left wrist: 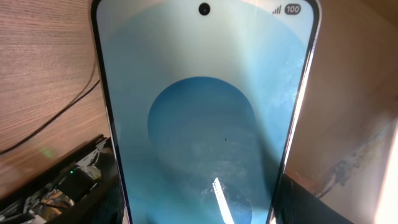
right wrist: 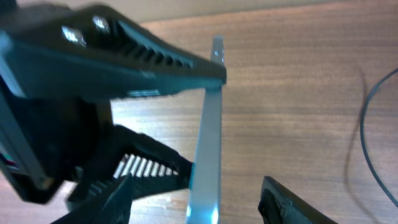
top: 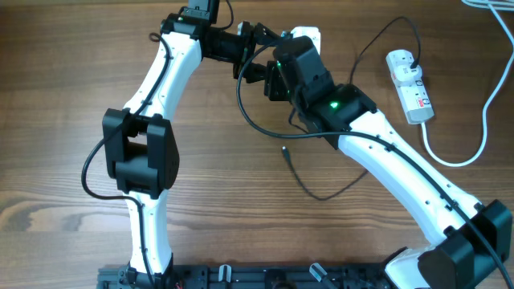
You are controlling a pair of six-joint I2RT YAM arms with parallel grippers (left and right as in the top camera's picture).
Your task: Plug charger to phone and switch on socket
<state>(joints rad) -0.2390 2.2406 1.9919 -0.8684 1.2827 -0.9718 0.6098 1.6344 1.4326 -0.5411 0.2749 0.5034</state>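
Two hands over wooden table [top: 80, 64] — left hand [top: 261, 54] grips phone [left wrist: 205, 124], right hand [right wrist: 196, 199] spread.

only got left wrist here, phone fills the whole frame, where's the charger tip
Observer: The charger's connector tip lies loose on the table, near its middle, held by neither hand.
Operator: right hand doing what
Observer: The right hand has its fingers apart on either side of the phone's edge, with a gap showing on one side.
Operator: other end plugged in?
Observer: The white plug looks seated in the far end of the socket.
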